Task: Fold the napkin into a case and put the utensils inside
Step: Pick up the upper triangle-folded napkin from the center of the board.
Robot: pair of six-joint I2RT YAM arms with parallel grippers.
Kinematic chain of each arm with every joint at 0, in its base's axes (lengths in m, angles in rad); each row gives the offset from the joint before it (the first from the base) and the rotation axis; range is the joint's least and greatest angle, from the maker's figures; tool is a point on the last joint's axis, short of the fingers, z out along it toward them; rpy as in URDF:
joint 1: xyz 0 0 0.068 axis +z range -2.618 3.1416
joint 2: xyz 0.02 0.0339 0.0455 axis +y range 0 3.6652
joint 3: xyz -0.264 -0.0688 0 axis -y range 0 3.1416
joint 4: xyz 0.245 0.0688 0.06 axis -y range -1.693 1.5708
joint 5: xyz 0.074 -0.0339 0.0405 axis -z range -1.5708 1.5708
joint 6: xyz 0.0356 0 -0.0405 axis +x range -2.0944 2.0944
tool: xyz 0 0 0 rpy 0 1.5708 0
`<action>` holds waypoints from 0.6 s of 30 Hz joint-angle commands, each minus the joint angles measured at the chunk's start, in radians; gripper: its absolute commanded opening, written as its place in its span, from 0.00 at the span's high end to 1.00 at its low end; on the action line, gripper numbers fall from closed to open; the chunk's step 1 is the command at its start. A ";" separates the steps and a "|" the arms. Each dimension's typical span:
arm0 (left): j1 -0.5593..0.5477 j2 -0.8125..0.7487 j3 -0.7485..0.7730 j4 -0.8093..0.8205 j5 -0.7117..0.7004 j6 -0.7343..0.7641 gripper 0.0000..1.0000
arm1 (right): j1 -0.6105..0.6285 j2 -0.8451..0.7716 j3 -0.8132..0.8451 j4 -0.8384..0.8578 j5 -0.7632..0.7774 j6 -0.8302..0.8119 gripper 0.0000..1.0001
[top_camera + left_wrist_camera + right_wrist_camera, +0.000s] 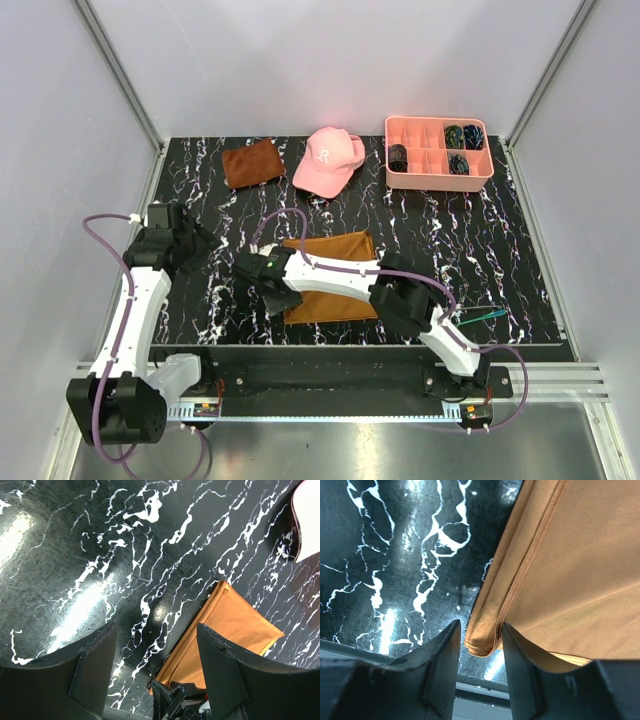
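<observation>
The orange-brown napkin (332,305) lies folded into a flat rectangle at the table's near middle. My right arm reaches left across it. The right gripper (272,290) sits at the napkin's near-left corner. In the right wrist view the gripper (480,625) stands open, its jaws straddling that folded corner of the napkin (570,570): the right finger touches the cloth, the left stands a little off it. My left gripper (190,240) hovers open over bare table left of the napkin (225,625), nothing between its jaws (154,630). The utensils (487,316) lie at the near right.
A smaller rust-brown cloth (250,162), a pink cap (328,160) and a pink compartment tray (440,178) holding dark items line the far edge. The table's near edge runs just below the napkin's corner in the right wrist view.
</observation>
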 commanded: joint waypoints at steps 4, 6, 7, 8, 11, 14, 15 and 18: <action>0.029 0.004 0.008 0.017 0.017 0.028 0.32 | 0.028 0.061 0.090 -0.058 0.035 0.006 0.55; 0.036 0.012 0.010 0.017 0.040 0.032 0.32 | 0.031 0.073 0.096 -0.078 0.050 0.012 0.55; 0.038 0.013 0.010 0.016 0.041 0.032 0.32 | 0.031 0.087 0.098 -0.087 0.053 0.015 0.55; 0.041 0.016 0.008 0.016 0.046 0.034 0.32 | 0.032 0.092 0.096 -0.096 0.055 0.014 0.55; 0.049 0.022 0.006 0.017 0.055 0.037 0.32 | 0.035 0.108 0.092 -0.108 0.057 0.009 0.55; 0.055 0.026 0.003 0.017 0.060 0.039 0.32 | 0.035 0.110 0.076 -0.107 0.061 0.006 0.58; 0.058 0.027 0.000 0.017 0.060 0.040 0.32 | 0.035 0.110 0.066 -0.104 0.064 0.004 0.61; 0.065 0.038 -0.006 0.026 0.081 0.052 0.31 | 0.035 0.110 0.058 -0.099 0.072 -0.003 0.74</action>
